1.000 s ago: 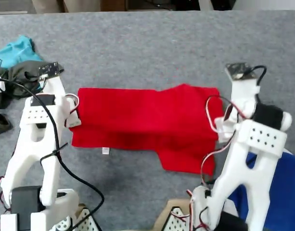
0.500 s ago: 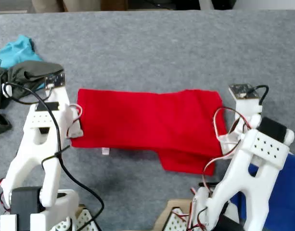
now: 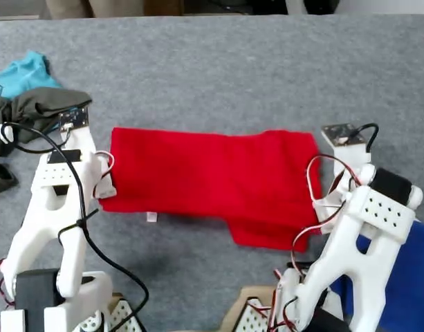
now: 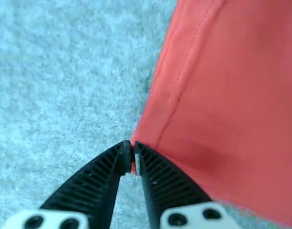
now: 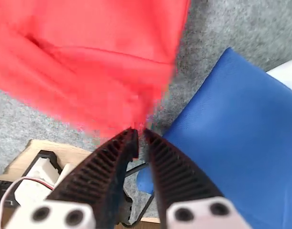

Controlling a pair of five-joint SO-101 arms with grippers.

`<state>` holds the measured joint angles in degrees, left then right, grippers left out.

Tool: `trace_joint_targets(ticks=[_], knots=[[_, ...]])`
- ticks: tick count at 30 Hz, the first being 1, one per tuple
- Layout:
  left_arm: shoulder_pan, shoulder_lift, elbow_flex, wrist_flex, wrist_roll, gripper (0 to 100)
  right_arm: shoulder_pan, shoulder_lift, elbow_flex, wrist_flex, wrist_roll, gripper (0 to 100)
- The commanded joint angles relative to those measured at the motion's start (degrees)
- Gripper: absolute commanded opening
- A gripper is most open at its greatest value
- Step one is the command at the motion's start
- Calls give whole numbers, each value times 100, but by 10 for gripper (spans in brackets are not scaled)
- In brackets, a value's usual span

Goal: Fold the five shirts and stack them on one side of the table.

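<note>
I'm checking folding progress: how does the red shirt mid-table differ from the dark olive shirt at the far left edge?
The red fabric shirt lies flat, partly folded; the dark olive shirt sits crumpled in a heap. The left gripper and right gripper pinch the red shirt's two ends; neither grips the olive one. Both rest on the grey table.

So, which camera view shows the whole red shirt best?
The high view: the red shirt shows nearly its full outline. The left wrist view gives one hemmed corner, the right wrist view another edge.
</note>
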<state>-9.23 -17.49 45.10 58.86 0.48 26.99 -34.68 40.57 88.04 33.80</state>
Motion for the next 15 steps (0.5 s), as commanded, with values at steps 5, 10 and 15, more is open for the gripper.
trace_joint_targets(ticks=[5, 10, 15], knots=[[-299, -224, -431, 422, 193, 181, 101, -145, -391, 70, 26, 193], [-571, -224, -1538, 985, 255, 180, -382, -127, -708, 18, -176, 26], [9, -101, -2312, 712, 914, 35, -1842, 347, -752, -308, -1222, 15]])
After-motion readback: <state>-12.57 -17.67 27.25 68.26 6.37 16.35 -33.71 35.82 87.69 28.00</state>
